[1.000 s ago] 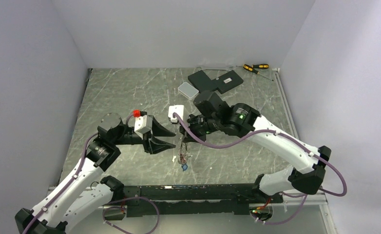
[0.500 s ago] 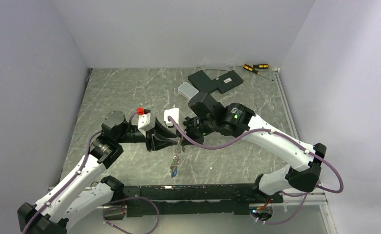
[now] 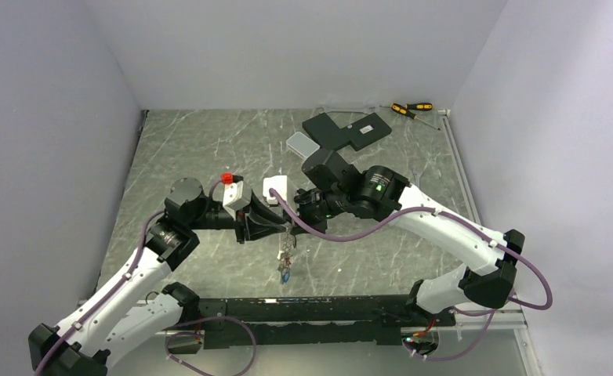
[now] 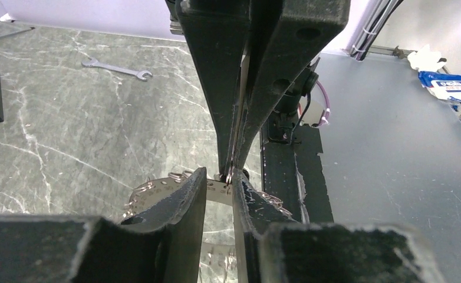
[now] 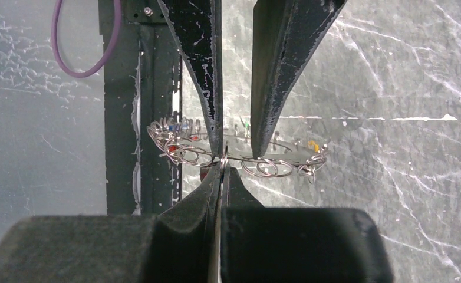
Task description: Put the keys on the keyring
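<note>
Above the tabletop [image 3: 194, 149], the left end effector [image 4: 219, 177], narrowing but still parted, now straddles the keyring [image 5: 293, 154] that the right end effector [image 5: 222, 166] pinches; a handover looks likely.

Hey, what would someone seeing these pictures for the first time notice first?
Both arms meet over the middle of the table: the right end effector is shut on the rim of the silver keyring, and the left end effector straddles that rim with open jaws. Small keys with coloured heads dangle from the ring, and two screwdrivers lie at the far right corner.
</note>
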